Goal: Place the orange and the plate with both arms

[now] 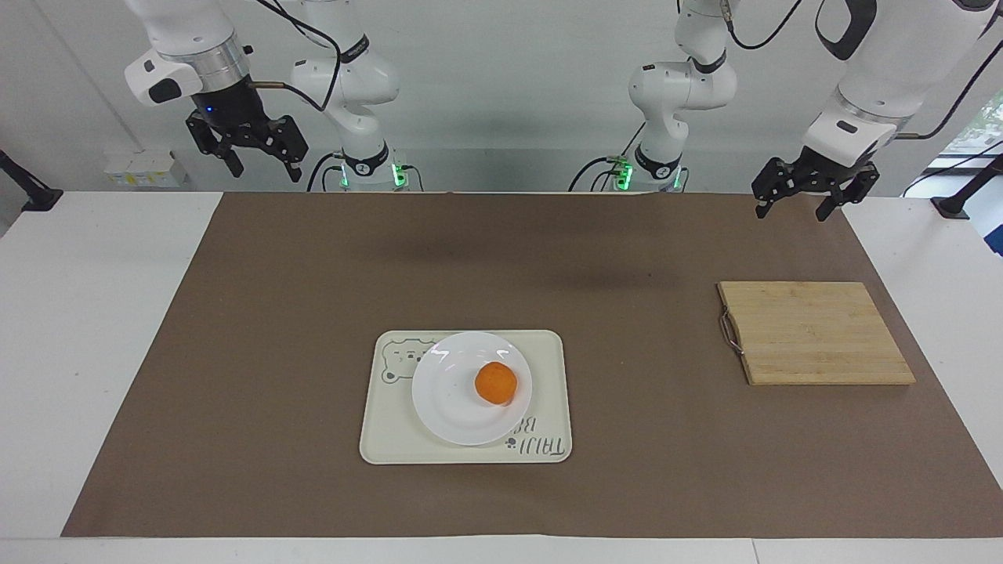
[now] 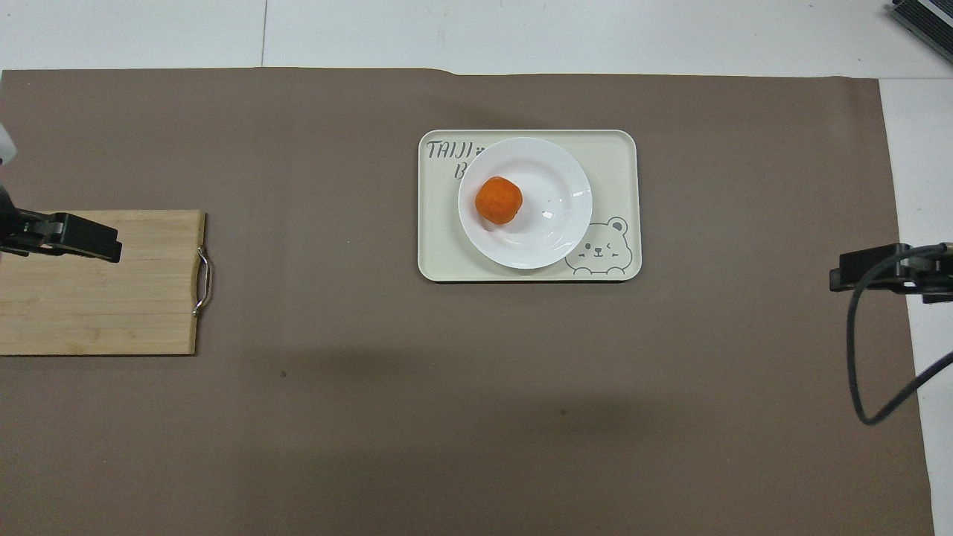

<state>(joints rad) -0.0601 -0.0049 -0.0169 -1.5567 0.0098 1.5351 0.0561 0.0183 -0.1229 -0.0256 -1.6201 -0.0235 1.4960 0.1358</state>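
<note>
Well clear of both grippers [image 1: 796, 203]: orange [image 1: 495, 383].

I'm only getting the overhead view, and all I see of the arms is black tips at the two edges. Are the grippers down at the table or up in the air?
Observer: Up. The right gripper hangs high above the table at its own arm's end.
Operator: The left one looks like it's on the cutting board.
Observer: It isn't. The left gripper is raised well clear of the cutting board.
Operator: Either one holding anything?
Observer: No, both are open and empty. The orange sits on the plate.
</note>
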